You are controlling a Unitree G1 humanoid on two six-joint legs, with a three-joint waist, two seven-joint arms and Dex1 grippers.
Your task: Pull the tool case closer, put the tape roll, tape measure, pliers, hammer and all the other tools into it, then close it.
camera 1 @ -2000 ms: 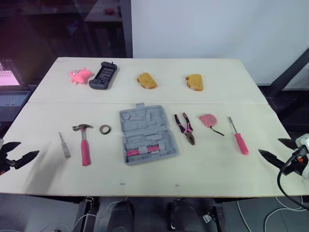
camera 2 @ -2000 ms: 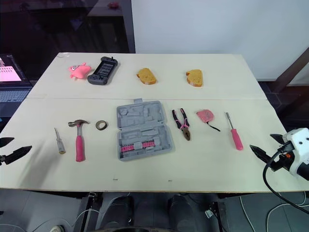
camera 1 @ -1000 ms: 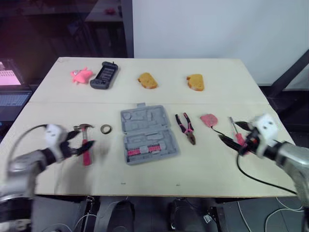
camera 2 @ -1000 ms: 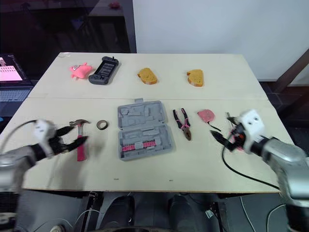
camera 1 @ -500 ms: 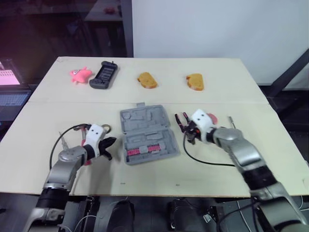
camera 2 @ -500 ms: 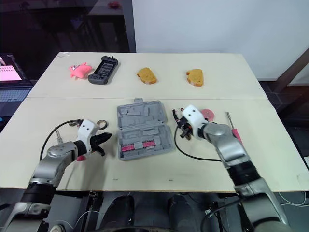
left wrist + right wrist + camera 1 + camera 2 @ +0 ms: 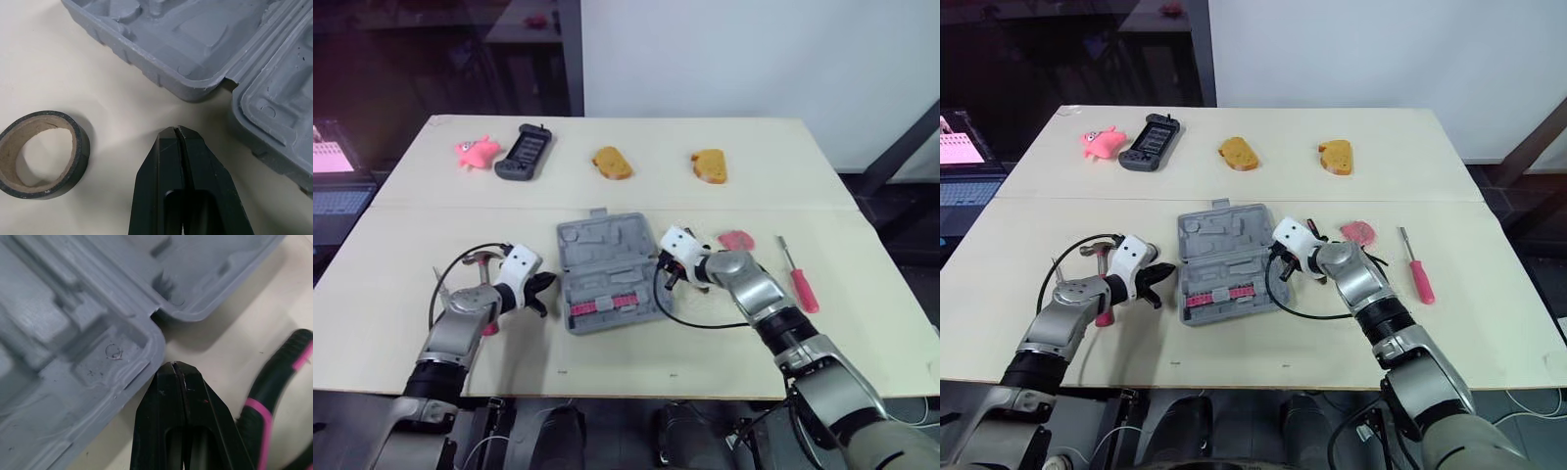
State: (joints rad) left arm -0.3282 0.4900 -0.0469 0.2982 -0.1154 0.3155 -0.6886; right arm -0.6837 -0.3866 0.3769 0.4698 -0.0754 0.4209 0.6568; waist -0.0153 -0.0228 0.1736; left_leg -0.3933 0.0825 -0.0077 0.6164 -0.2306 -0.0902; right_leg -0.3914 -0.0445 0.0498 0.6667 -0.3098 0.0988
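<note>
I can read no text, brand or number anywhere: the tool case [image 7: 612, 274] bears only a round moulded mark [image 7: 113, 351] I cannot make out, and the laptop screen [image 7: 325, 157] at far left is too small to read.

A: How many of each?
B: One tool case [image 7: 612, 274]; one hammer [image 7: 1097, 249]; one tape roll [image 7: 82, 149]; one pair of pliers [image 7: 279, 377]; one tape measure [image 7: 736, 239]; one pink screwdriver [image 7: 800, 286].
A: And behind?
B: Two yellow sponges [image 7: 611, 163] [image 7: 709, 166]; one pink toy [image 7: 476, 152]; one dark handset [image 7: 524, 153].

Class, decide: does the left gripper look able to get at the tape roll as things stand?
Probably yes: the shut left gripper sits beside the tape roll, only bare table between.
</note>
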